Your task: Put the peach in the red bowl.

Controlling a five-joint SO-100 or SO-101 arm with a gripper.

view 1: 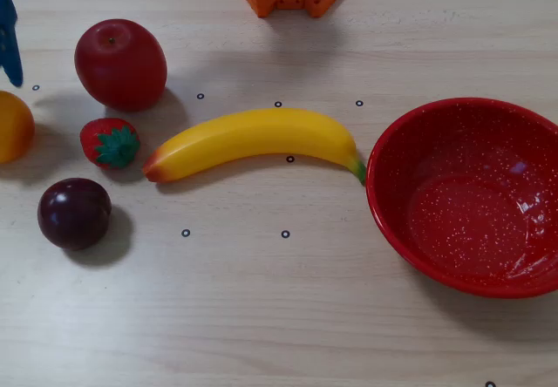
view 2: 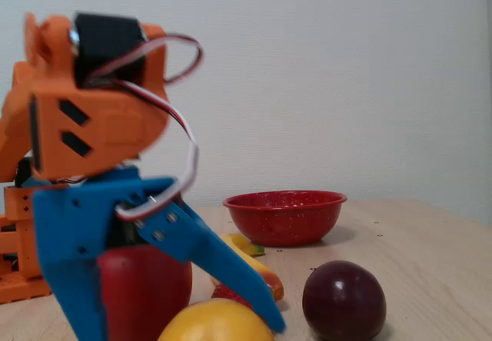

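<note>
Centring the spread blue gripper (view 2: pixel 181 322) over the peach (view 2: pixel 215 322) comes first; the peach lies at the overhead view's left edge, well apart from the red bowl (view 1: pixel 410 139) at right.

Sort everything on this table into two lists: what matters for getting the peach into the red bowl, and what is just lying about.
Belongs to the job:
- peach, at the left edge of the overhead view
- red bowl, empty, at the right
- gripper, blue fingers spread open just above the peach

Just lying about:
- apple
- strawberry
- plum
- banana, lying between the fruit cluster and the bowl
</note>
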